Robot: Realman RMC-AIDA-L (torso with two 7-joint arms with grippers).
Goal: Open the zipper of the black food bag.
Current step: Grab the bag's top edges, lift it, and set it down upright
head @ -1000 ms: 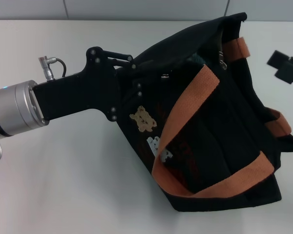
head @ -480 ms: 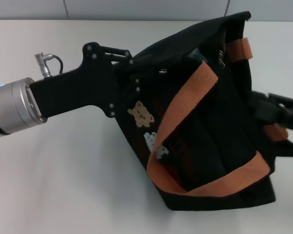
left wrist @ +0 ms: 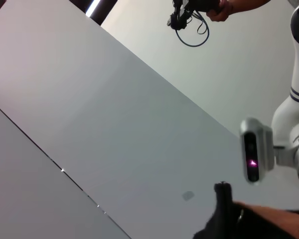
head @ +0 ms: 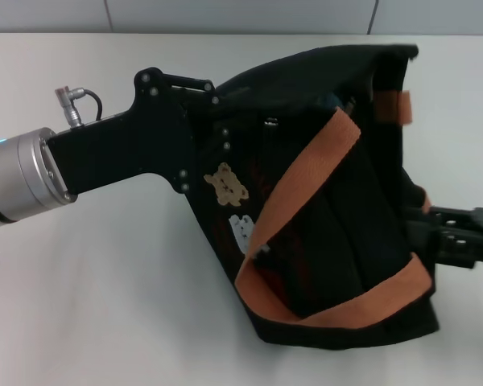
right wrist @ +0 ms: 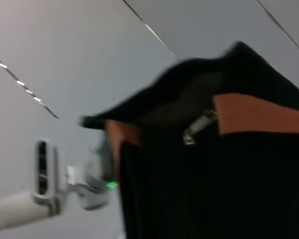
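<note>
item: black food bag, soft boxy tote, tipped over on the white table. its long axis runs from the left gripper's end diagonally down toward the near edge; its zipped top rim faces away from the robot and somewhat toward its right side. orange-brown handles lie slack across the upper face; bear patch just below the left gripper's fingers.

item: zipper, along the top rim. silver pull tab shows in the right wrist view, hanging beside a strap end; in the head view it is not clearly made out.

item: left gripper, at the bag's upper corner, fingers pressed into the fabric. appears clamped on the bag's edge, holding it steady; the contact itself is hidden by black on black.

item: right gripper, low against the bag's far side panel, beside the lower handle, well short of the pull tab. whether its fingers are apart or together, cannot tell.

step in hand, as judged: bracing the bag and bringing the right gripper in; zipper not yet taken.

next move calls for: right gripper to rise toward the top rim, pinch the small tab, and draw it along the rim while the left keeps the fabric taut.
</note>
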